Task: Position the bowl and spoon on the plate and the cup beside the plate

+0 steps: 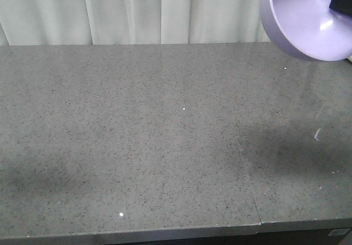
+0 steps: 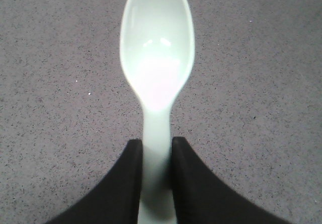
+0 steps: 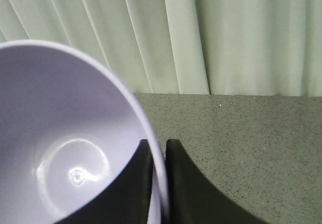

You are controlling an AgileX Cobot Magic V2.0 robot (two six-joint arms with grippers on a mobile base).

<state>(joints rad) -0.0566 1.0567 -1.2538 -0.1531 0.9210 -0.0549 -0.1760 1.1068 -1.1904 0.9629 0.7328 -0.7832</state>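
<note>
Grey speckled table (image 1: 137,146), pale curtain (image 1: 137,8) behind. Left pincer (image 2: 157,146) clamps mint spoon (image 2: 157,58) by handle, seemingly above table. Right pincer (image 3: 159,151) pinches lavender bowl (image 1: 305,19) by rim, tilted, aloft at front view's upper right. Step: both items in hand, placement pending. Next: locate plate, unseen anywhere, like cup. Wrist views show grips.

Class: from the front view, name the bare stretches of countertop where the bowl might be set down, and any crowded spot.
The countertop is bare from curtain to front edge, both sides of the seam. Only the far right corner is busy: the right hand holds the bowl there.
</note>
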